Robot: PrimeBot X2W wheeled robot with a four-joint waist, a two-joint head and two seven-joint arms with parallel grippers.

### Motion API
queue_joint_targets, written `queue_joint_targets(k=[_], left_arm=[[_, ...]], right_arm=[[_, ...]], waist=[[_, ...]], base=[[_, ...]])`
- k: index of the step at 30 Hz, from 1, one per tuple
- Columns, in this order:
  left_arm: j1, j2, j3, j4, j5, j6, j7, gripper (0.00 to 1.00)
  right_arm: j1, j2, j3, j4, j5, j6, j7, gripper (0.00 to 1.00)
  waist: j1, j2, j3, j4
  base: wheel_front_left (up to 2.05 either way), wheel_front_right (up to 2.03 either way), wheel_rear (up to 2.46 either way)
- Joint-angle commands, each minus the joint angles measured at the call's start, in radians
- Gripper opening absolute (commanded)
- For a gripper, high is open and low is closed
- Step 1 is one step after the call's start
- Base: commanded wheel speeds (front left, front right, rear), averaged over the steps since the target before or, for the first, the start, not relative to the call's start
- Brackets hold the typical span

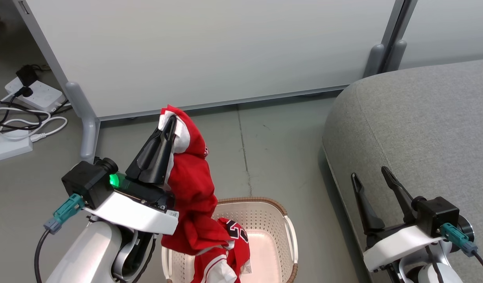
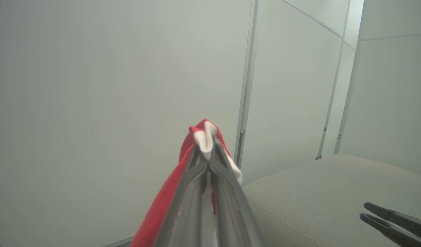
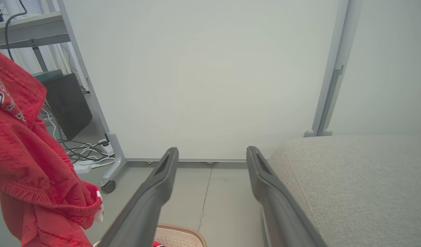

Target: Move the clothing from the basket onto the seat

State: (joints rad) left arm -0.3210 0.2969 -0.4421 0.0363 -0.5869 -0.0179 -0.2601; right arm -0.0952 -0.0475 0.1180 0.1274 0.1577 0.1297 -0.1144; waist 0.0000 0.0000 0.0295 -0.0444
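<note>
Over the grey floor (image 1: pixel 265 157) our left jaws clamp bright red white-trimmed clothing (image 1: pixel 192 192) above the cream perforated basket (image 1: pixel 265 214), tail inside, so we should lift clear before swinging to the grey upholstered seat (image 1: pixel 414 129) right of it, right jaws apart.

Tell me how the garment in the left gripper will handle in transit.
Probably floppy: the garment hangs in folds from the left gripper. Its lower end hangs down to the basket, so it may snag there. Likely light: a fingertip pinch holds it.
</note>
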Motion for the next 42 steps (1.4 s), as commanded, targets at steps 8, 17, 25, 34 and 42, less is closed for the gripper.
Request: queue_joint_targets(k=[8, 17, 25, 34, 42], left_arm=[[0.018, -0.022, 0.022, 0.020, 0.024, -0.020, -0.004, 0.00], [0.022, -0.036, 0.032, 0.037, 0.034, -0.030, -0.004, 0.00], [0.010, -0.043, 0.033, 0.052, 0.041, -0.037, -0.004, 0.00], [-0.030, -0.064, 0.008, 0.064, 0.048, -0.055, -0.004, 0.00], [-0.065, -0.085, -0.014, 0.077, 0.051, -0.068, -0.004, 0.00]], right_arm=[[0.013, -0.005, 0.001, -0.009, 0.002, 0.002, 0.009, 1.00], [0.008, -0.005, 0.008, -0.004, 0.010, 0.002, 0.009, 1.00], [-0.035, -0.004, 0.051, 0.000, 0.035, 0.002, -0.006, 1.00], [-0.193, -0.005, 0.314, 0.084, 0.148, 0.002, -0.049, 1.00], [-0.357, -0.006, 0.598, 0.227, 0.288, 0.002, -0.097, 1.00]], waist=[[0.0000, 0.0000, -0.010, -0.002], [0.0000, 0.0000, -0.016, -0.001], [0.0000, 0.0000, -0.018, 0.011], [0.0000, 0.0000, 0.001, 0.058], [0.0000, 0.0000, 0.013, 0.100]], base=[[0.00, 0.00, 0.00], [0.00, 0.00, 0.00], [0.00, 0.00, 0.00], [0.00, 0.00, 0.00], [0.00, 0.00, 0.00]])
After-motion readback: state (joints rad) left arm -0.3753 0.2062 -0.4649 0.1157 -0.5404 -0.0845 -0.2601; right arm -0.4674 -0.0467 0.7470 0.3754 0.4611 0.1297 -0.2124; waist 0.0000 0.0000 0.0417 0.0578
